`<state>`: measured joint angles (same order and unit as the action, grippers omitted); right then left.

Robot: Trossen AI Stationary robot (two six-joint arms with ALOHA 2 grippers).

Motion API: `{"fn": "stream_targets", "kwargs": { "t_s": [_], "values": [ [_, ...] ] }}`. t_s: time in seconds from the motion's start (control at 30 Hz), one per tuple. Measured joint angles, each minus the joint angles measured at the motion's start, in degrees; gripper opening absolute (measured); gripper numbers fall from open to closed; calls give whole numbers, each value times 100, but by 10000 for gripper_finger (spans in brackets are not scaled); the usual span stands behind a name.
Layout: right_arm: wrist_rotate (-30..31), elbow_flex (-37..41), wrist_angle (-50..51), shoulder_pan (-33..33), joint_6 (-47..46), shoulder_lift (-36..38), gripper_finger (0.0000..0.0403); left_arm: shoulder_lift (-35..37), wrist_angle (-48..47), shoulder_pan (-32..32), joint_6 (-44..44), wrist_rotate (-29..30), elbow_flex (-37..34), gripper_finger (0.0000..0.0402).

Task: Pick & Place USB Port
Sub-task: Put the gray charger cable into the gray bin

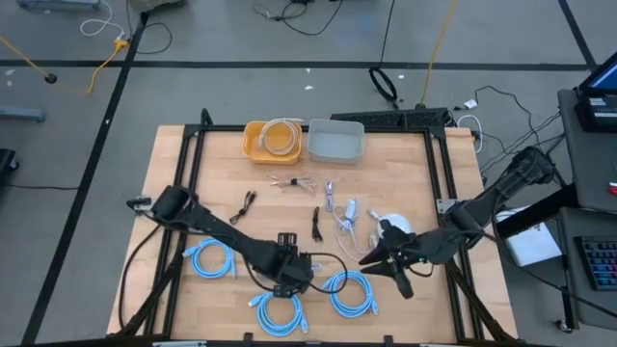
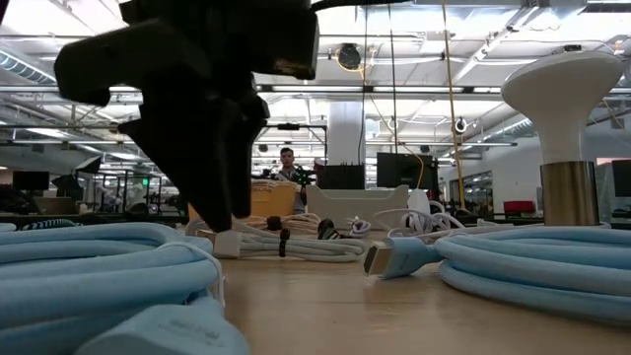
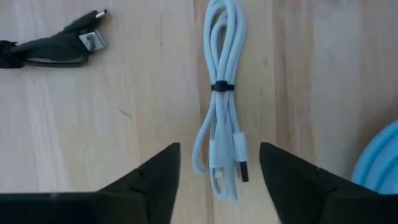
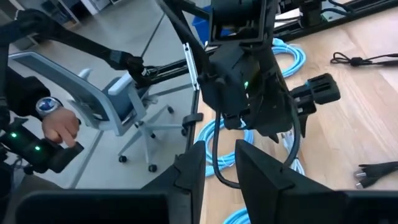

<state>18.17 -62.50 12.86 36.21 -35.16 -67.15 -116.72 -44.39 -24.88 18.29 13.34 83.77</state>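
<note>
My left gripper (image 3: 219, 180) hangs low over the counter (image 1: 174, 178) near its front edge, jaws spread wide with nothing between them. Through the left wrist camera I see the white USB cable (image 3: 221, 106) lying straight ahead of the jaws, folded into a long bundle and cinched by a dark tie around its middle. Its plug ends rest in the gap between the two fingers (image 3: 149, 186), flat on the wood and touching neither. A black cable (image 3: 59, 43) lies off to one side, well apart from the white one.

From above, the left gripper (image 1: 294, 265) sits between the coiled light blue cables (image 1: 210, 258), with another blue coil (image 1: 350, 292) just beside it.

My right gripper (image 1: 371, 257) is to the right of that, close to a round white object (image 1: 397, 225), its jaws parted a little and empty (the right wrist camera shows only a narrow gap). That camera looks across at the left arm and, beyond the counter, at a person's hand (image 4: 61, 127) holding a dark device next to a grey office chair (image 4: 118, 109).

At the counter's back edge sit a yellow bin (image 1: 258, 145) with a coiled cable inside and a clear bin (image 1: 336, 142) touching it.
</note>
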Motion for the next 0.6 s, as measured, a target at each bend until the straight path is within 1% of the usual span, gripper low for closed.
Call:
{"fn": "stream_targets", "kwargs": {
  "t_s": [0.23, 0.37, 0.47, 0.53, 0.6],
  "values": [
    [-4, 0, -20, 28, 117, 41, 79, -21, 282, 209, -148, 14, 0, 125],
    [-2, 0, -61, 28, 133, 41, 79, -21, 280, 334, -230, -79, -2, 85],
    [-4, 0, -58, 28, 127, 41, 79, -21, 359, 389, -283, -205, -4, 74],
    [-7, 0, -58, 30, 90, 41, 78, -21, 410, 402, -260, -332, -4, 79],
    [-5, 0, -58, 30, 74, 41, 78, -21, 406, 400, -176, -443, -4, 91]
  ]
}}
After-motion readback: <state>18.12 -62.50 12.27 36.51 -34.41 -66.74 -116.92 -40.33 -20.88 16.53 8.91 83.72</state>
